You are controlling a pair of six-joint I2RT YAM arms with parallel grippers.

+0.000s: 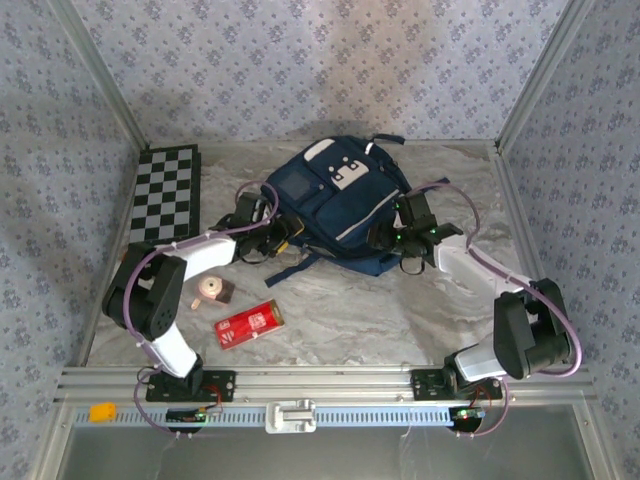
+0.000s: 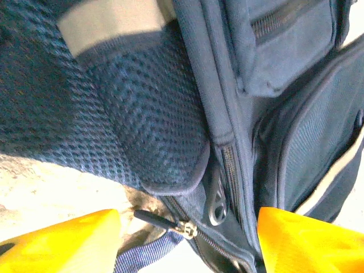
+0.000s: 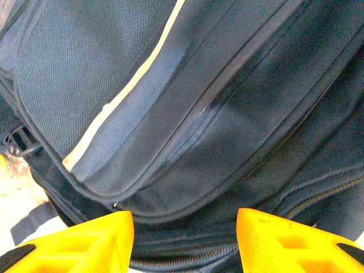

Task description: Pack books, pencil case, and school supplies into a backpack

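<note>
The navy backpack (image 1: 340,205) lies flat in the middle of the table, white patches up. My left gripper (image 1: 272,236) is at its left side and stands open (image 2: 187,250). Between the yellow fingers (image 2: 62,242) lie a dark zipper pull (image 2: 154,219) and its metal slider (image 2: 187,229), untouched. My right gripper (image 1: 395,238) is at the backpack's right side, also open (image 3: 185,250). Its fingers (image 3: 296,239) straddle the navy fabric and a zipper line (image 3: 182,263). The red pencil case (image 1: 250,323) lies on the table in front of the left arm. The books are out of view.
A black-and-white chequered board (image 1: 165,195) lies at the back left. A small round pinkish object (image 1: 212,290) sits beside the left arm, just behind the pencil case. Dark straps (image 1: 290,268) trail from the backpack's near edge. Patterned walls close in three sides.
</note>
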